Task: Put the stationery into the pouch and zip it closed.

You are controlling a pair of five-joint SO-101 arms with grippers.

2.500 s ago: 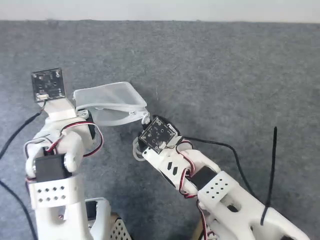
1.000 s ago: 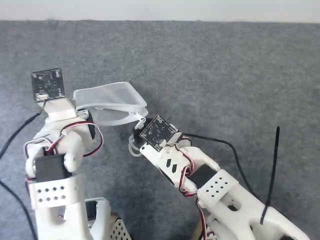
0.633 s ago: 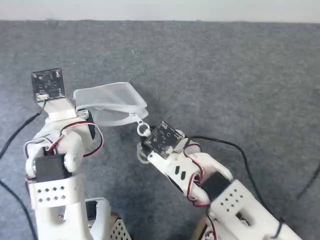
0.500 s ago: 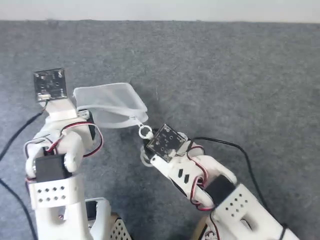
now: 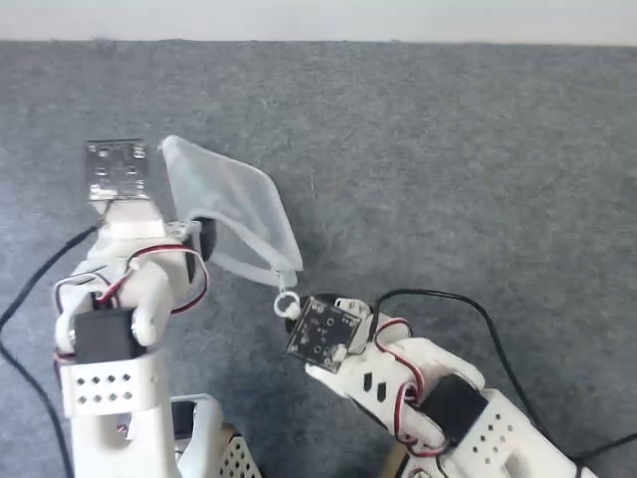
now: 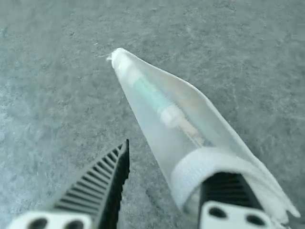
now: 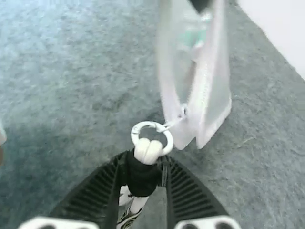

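Stationery looked loaded: a teal-and-white pen point(image 6: 164, 109) lay inside the translucent pouch point(image 5: 234, 214), which was lifted off the table point(image 5: 448, 149). No loose items lay near either gripper. Zipping seemed to be the step left. Right gripper point(image 7: 144, 164) was clamped tight on the zip pull point(image 7: 148, 150), the pouch hanging just ahead of its tips. Left gripper point(image 6: 167, 171) had its jaws well apart, with the pouch's end draped over one finger and not pinched. Hard to make out: how far the zip teeth were closed, whether that finger sat inside the mouth, and any other contents.
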